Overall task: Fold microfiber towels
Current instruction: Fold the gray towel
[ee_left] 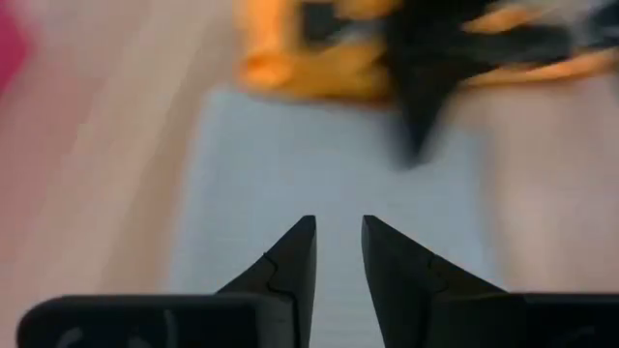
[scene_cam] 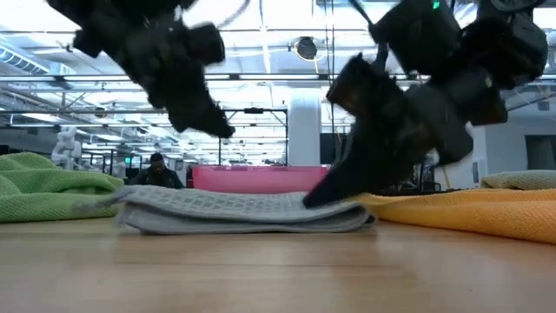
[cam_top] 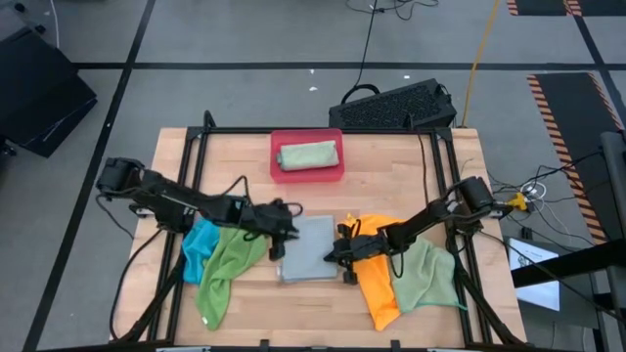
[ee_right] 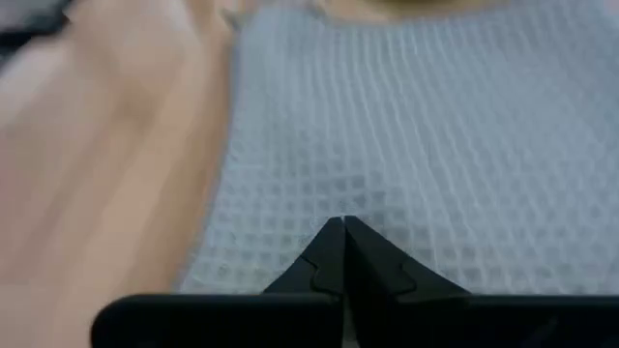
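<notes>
A light grey towel lies folded flat at the table's middle; it also shows in the low view. My left gripper hangs above its left part, clear of it in the low view, fingers a little apart and empty. My right gripper is shut, its tips down on the grey towel's right part. A folded pale green towel lies in the pink tray. Blue, green, orange and light green towels lie crumpled at the sides. My right gripper sets its shut fingertips on the grey towel's top face, near its right edge. The fingers slant down from the table's right side. The towel lies flat on the table under them.
The pink tray stands at the far middle. A black keyboard-like object sits past the table's far right edge. Bare wood shows in front of the grey towel. Dark frame bars run along the table's sides.
</notes>
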Controlling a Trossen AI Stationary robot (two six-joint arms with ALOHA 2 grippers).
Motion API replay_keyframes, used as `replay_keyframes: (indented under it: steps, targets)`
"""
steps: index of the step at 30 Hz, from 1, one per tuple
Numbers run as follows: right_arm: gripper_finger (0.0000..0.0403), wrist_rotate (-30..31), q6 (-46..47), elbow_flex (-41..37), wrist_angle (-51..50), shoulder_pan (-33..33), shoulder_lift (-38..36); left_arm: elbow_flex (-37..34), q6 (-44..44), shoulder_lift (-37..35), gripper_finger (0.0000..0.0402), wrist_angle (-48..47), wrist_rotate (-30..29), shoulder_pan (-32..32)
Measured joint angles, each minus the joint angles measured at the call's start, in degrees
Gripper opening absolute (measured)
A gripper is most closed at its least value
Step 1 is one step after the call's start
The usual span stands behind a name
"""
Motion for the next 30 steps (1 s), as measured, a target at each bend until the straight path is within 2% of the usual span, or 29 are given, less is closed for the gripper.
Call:
replay_keyframes:
  steps: [2,6,13,18,25,30]
  targets:
    - [0.0000,0.0,-0.8,0.0,-1.5,0.0,-2.3,-0.3,-0.2,0.4,0.0088,-4.4,-0.4,1.9]
    - [0.0000,0.1,-1.6,0.1,-6.4,0.0,-6.4,-0.3,-1.4,3.6,0.0102,-7.6,-0.6,4.3]
    - [0.0000,0.1,-4.9,0.0,-15.3,-1.7,-12.4,-0.4,0.6,8.3,0.0185,-5.4,-2.4,4.7]
    - [0.0000,0.2,-7.2,0.0,-16.8,-4.4,-14.9,-0.3,2.5,8.6,0.0232,-4.1,-2.7,5.7]
    - [0.0000,-0.1,-6.1,0.1,-18.4,-10.0,-14.5,-0.2,5.7,4.5,0.0246,-4.0,-0.5,7.1]
    - [0.0020,-4.1,2.4,0.1,-18.9,-15.4,-14.5,-0.1,8.7,3.0,0.0246,-5.2,-1.1,9.3]
